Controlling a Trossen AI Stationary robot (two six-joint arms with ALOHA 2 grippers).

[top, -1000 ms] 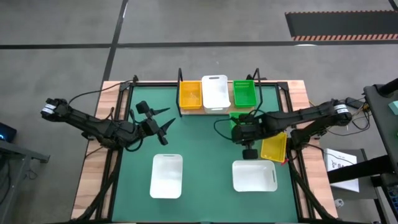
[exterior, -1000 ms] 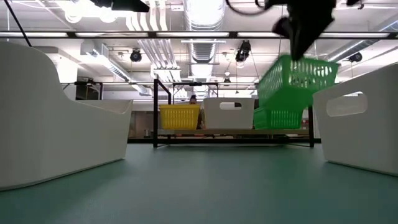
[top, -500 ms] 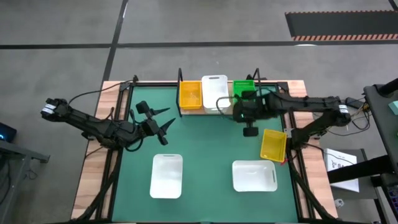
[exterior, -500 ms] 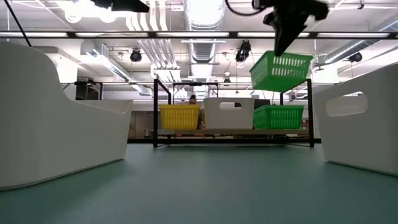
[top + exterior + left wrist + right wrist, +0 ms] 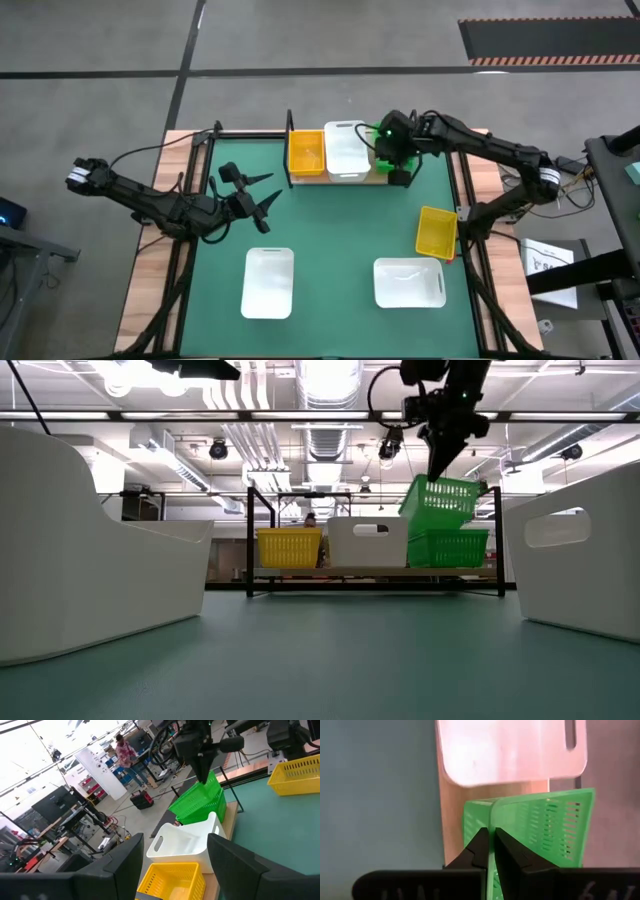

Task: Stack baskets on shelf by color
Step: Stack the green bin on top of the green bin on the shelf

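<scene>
We see the right gripper (image 5: 437,472) pinched shut on the rim of a green basket (image 5: 438,501), holding it tilted in the air above the right end of the shelf (image 5: 375,572). From the table-level camera, the held basket's lower edge sits at the top of a second green basket (image 5: 448,546) already on the shelf; we cannot tell whether they touch. In the right wrist view the two fingers (image 5: 481,851) close on the green wall from both sides.

On the shelf, a yellow basket (image 5: 306,152) stands at the left end and a white basket (image 5: 346,149) in the middle. Another yellow basket (image 5: 437,231) lies on the mat (image 5: 330,220) near the right edge, with two white baskets (image 5: 268,282) (image 5: 408,282) at the front.

The left gripper (image 5: 262,205) hangs over the left half of the mat, fingers spread apart and holding nothing.
</scene>
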